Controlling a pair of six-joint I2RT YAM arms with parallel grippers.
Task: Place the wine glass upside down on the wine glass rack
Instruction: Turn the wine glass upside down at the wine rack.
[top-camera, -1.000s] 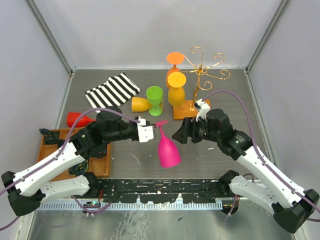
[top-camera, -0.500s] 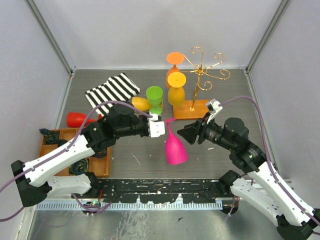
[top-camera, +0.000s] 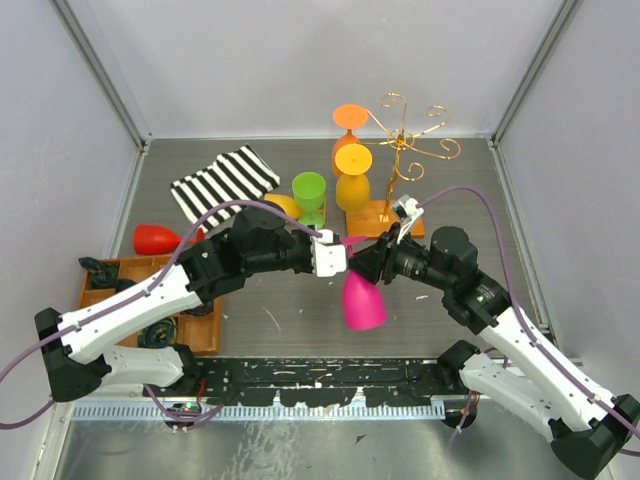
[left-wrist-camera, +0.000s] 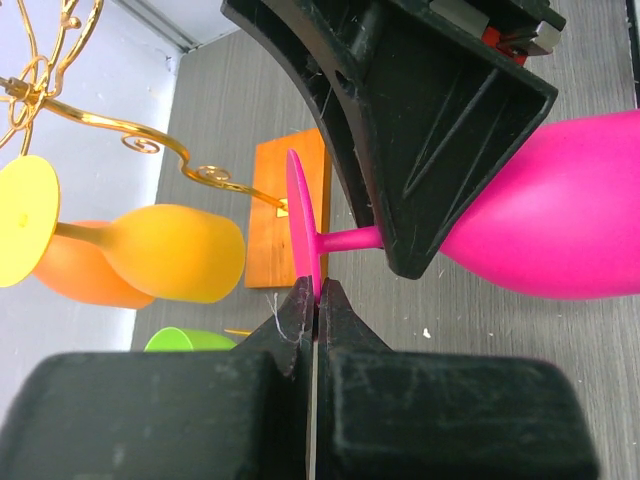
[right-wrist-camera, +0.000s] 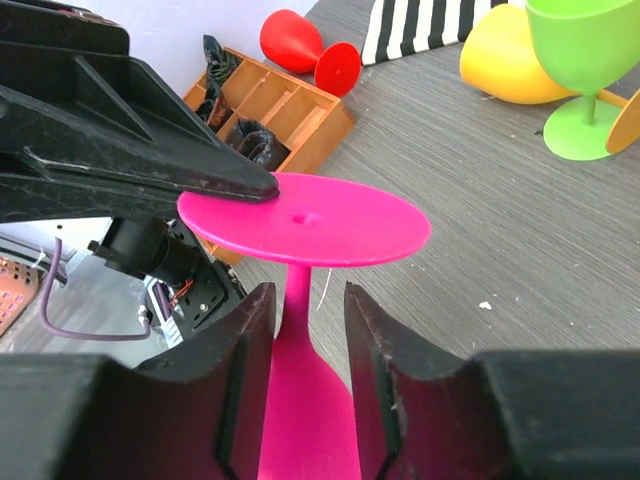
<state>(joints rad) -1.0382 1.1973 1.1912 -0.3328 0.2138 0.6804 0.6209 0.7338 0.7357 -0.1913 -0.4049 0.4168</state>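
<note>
Both arms have closed toward the centre since a second ago: the left arm has carried the glass (top-camera: 362, 305) further right and toward the rack (top-camera: 368, 220), and the right gripper (right-wrist-camera: 305, 330), which stood apart from it half a second ago, is now at the stem.

Findings:

- Glass: pink, held clear of the table in mid-air, foot up and bowl down, so already inverted. It hangs in front of the rack's base, not yet on the wire.
- Left gripper (left-wrist-camera: 315, 300): clamped tight on the rim of the foot, the disc edge-on between its tips. This pinch alone carries the load.
- Right gripper: jaws at a narrow spread, one finger (right-wrist-camera: 250, 340) either side of the stem just under the foot. Its wrist view shows a gap on both sides, so it brackets the stem without gripping it.
- Rack: an orange glass (top-camera: 348, 117) and a yellow glass (top-camera: 352, 158) hang on its left side. The curled arms on the right appear free.

Assessment: this reads as a handover in progress. The right arm sits nearer the rack, and a hold on the stem would leave the foot free to slide into a curl. The next move calls for the right jaws to shut before the left lets go. Risk: a rim pinch is slight, and any nudge from the incoming fingers could twist the glass out of line.
</note>
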